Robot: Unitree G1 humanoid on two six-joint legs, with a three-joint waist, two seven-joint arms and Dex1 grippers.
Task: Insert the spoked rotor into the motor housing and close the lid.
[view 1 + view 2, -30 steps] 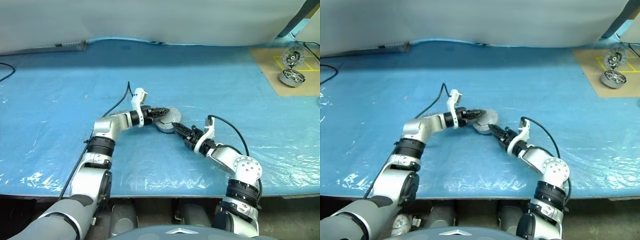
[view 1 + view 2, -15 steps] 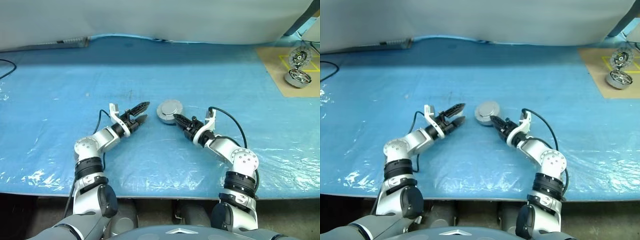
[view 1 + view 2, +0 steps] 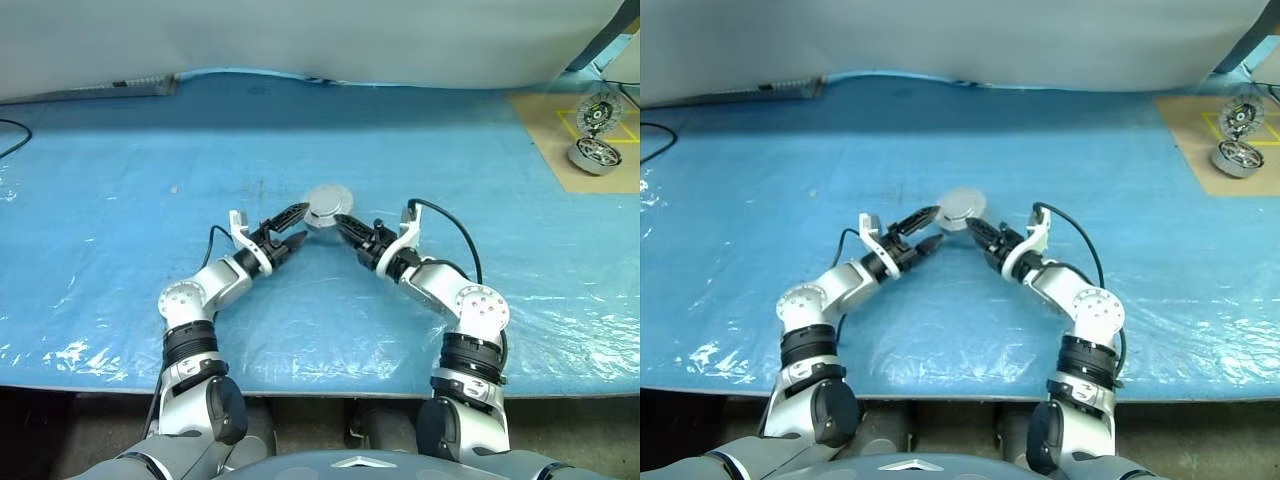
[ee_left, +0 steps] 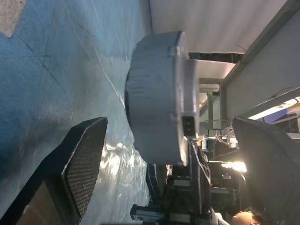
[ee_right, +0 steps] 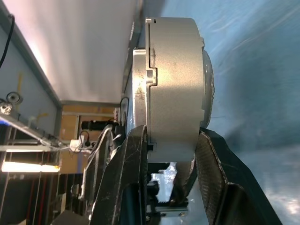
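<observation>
With my right gripper [image 3: 342,223] clamped on the closed motor housing [image 3: 326,206], lifted above the blue sheet [image 3: 120,160], I keep the left gripper [image 3: 298,226] spread wide beside it, presumably to free or regrip the assembly.

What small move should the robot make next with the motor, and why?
Probably the left gripper should close on the closed motor housing. Its fingers stand open on both sides of it, while the right gripper holds it clamped above the table.
</observation>
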